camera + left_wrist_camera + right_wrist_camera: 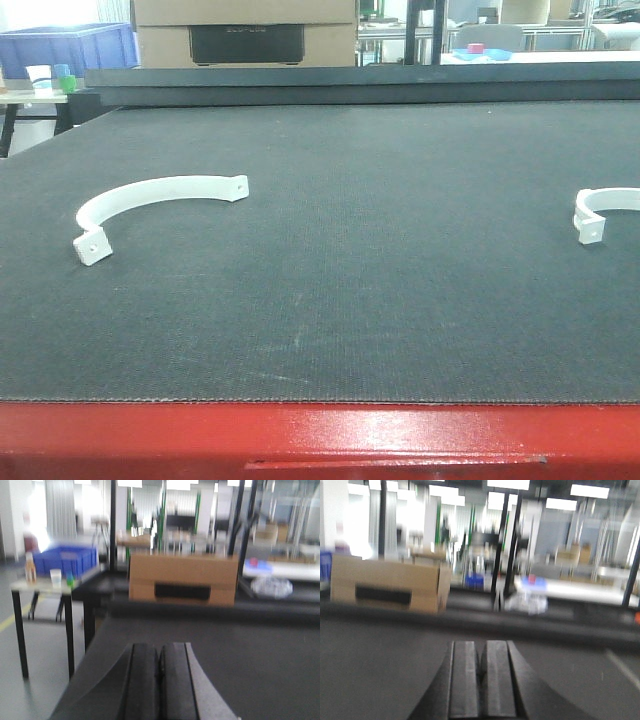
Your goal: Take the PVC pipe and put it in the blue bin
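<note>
Dark, finely woven matting (350, 290) covers the whole bench, its grippy weave keeping the light plastic parts where they were set, with a glossy red edge (320, 435) along the near side. Two white PVC pipe pieces lie flat on it: a left pipe piece (150, 195), a smooth half-ring with a small drilled square lug at each end, and a right pipe piece (605, 208) of the same make, cut off by the frame. Neither shows in the wrist views, so both lie outside what the hands face. The left gripper (160, 650) has its black, flat pads pressed together with nothing between them, and the right gripper (482, 647) is likewise closed and empty; both point level across the mat with a cardboard box (182, 577) roughly ahead of the left one and well to the left of the right one's aim, which reads as a resting pose before any reach. The blue bin (65, 560), a ribbed hard-plastic crate, sits ahead and well to the left of the left gripper, by a small side table (30, 586) carrying a white cup (55, 577); whether it rests on that table is unclear. No pipe is gripped yet.
</note>
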